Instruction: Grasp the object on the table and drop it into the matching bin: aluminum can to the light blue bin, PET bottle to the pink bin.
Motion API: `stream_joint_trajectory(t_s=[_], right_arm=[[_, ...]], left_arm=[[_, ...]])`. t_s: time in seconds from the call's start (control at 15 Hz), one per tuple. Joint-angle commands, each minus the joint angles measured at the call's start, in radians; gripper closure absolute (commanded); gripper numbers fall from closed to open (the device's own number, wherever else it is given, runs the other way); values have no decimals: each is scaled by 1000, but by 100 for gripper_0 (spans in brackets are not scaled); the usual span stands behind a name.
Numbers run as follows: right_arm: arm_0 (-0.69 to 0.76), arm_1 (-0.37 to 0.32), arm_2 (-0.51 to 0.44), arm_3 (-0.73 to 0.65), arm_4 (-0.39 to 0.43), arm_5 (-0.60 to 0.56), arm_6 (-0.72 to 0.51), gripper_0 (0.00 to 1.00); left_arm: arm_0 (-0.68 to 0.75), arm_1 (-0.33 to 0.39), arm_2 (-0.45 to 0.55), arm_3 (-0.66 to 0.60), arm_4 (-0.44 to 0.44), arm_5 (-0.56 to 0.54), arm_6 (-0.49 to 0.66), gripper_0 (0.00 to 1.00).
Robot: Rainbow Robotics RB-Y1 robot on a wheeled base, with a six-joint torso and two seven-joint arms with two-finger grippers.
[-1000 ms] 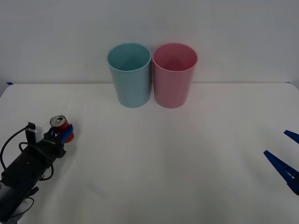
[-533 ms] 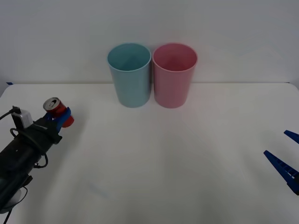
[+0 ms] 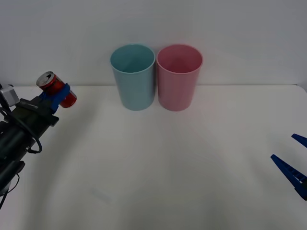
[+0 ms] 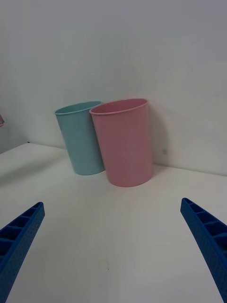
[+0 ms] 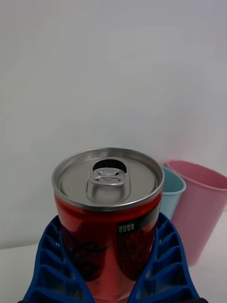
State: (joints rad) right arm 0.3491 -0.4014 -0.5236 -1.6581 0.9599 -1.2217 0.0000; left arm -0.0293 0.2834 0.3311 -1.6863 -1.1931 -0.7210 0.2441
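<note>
The left pincer [image 3: 56,96] is clamped on the can [image 3: 56,89], its blue ribbed fingers [image 5: 163,255] wrapped round the red body on both sides. The can is held in the air above the desk's [image 3: 158,163] far left corner, tilted so that its silver top leans toward the left edge. In the left wrist view the top of the can [image 5: 109,199] shows its pull tab and open mouth, and printed text runs down the red side.

Along the far edge of the desk, near its middle, stand the blue bin [image 3: 133,76] and the pink bin [image 3: 179,76], upright, side by side and just about touching, the blue one nearer the can. Both are well apart from the can. From the left wrist the blue bin [image 5: 171,196] and pink bin [image 5: 203,208] rise behind the can.

The right pincer [image 3: 291,166] is held well above the desk at its right edge, near the near corner, its fingers [image 4: 208,241] spread wide with nothing between them, facing the pink bin [image 4: 124,142] and blue bin [image 4: 81,137].
</note>
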Motion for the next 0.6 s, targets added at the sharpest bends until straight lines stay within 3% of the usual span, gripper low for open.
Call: stream_joint_trajectory(t_s=[0.07, 0.4, 0.6], right_arm=[[0, 0, 0, 0, 0, 0, 0, 0], [0, 0, 0, 0, 0, 0, 0, 0], [0, 0, 0, 0, 0, 0, 0, 0]], left_arm=[[-46, 29, -4, -21, -28, -5, 80, 100], [-187, 59, -23, -1, -114, -14, 205, 100], [-316, 59, -40, 126, -158, -26, 190, 100]])
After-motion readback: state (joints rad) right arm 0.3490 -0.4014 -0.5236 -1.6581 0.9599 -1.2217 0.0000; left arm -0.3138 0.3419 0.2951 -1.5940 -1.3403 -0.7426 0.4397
